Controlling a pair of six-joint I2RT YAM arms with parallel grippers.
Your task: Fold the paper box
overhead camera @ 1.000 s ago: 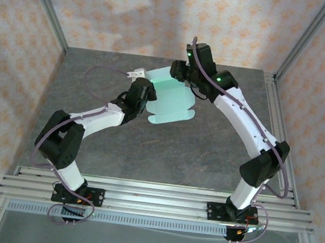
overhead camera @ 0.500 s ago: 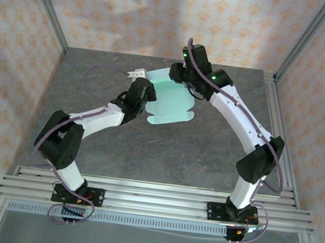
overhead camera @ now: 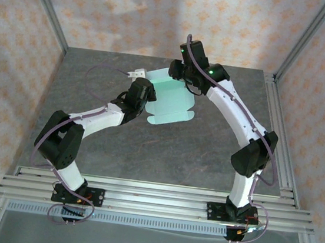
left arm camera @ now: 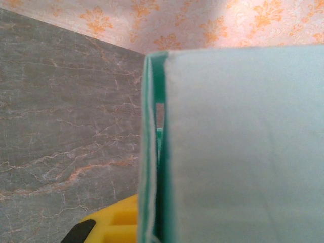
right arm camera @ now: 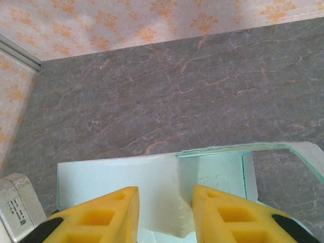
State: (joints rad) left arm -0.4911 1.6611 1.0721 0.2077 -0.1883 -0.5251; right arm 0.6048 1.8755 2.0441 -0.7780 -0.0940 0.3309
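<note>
right claw point(right arm camera: 164, 210), fingers parted and gripping nothing, has edged farther over the far flap of the paper box point(overhead camera: 171, 102); left claw point(overhead camera: 144, 93) grips a side wall of the box. folding looks barely begun.

Matt paper box point(overhead camera: 168, 98) — veined stone-look table point(overhead camera: 207, 145)

Right arm point(overhead camera: 234, 114) leans left, and the right hand point(overhead camera: 177, 71) creeps along with it.
Over the last second the arm's elbow point(overhead camera: 253, 158) has slid inward, away from the right edge of the table point(overhead camera: 205, 156), while the hand has edged slightly left and toward the far wall, above the back edge of the paper box point(overhead camera: 171, 102).
</note>
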